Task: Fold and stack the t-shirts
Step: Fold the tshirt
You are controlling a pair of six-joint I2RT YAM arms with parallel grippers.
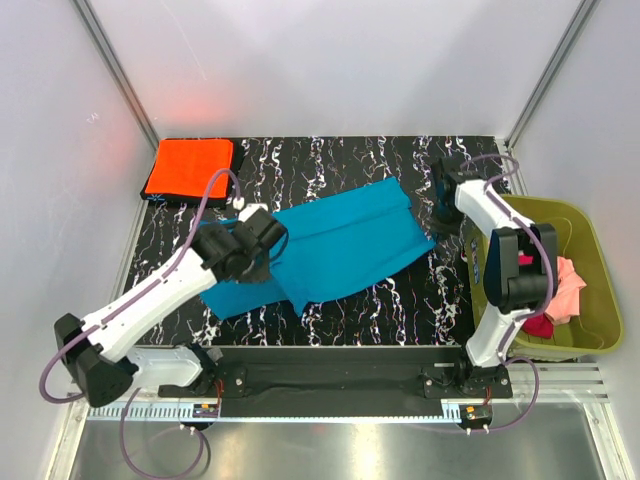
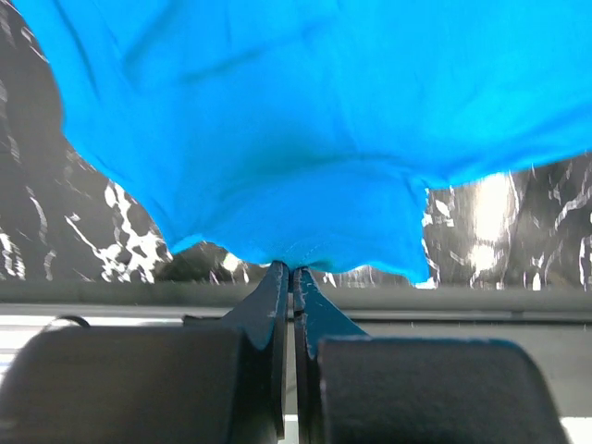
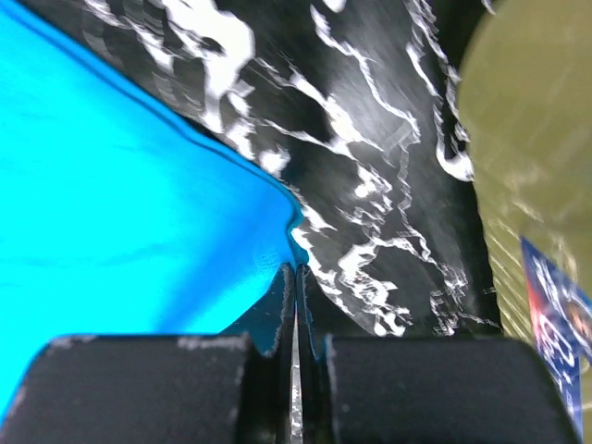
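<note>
L gripper (image 2: 292, 270): fingers pressed tight together w/ the edge of the teal shirt (image 2: 305, 120) pinched at the tips. In the L wrist view the cloth rises from the tips and fans out across the upper frame, w/ a soft crease above the pinch. From the top cam this gripper sits over the shirt's left part, a bit back from the near-left corner.

R gripper (image 3: 296, 268): also closed to a hairline. The shirt's right corner runs straight into the tips and the cloth edge curls up there, so it looks nipped by the very edge. More teal shows beside and under the left finger. The view is blurred.

Teal shirt lies spread mid-table (image 3: 370, 185), slanting from near-left to far-right, w/ a long diagonal fold line through the middle. Table is black w/ white marbling.

Right of the R gripper, close by: the olive bin (image 3: 536, 139), w/ a blue label on its wall. Top cam shows the bin off the table's right edge beside the R arm. A pink shirt (image 1: 572, 285) is bunched inside it, and a magenta shirt (image 1: 538, 325) is just nearer, partly behind the arm.

Orange shirt (image 1: 190, 167): folded flat into a rectangle at the far-left table corner, well apart from the teal one.
</note>
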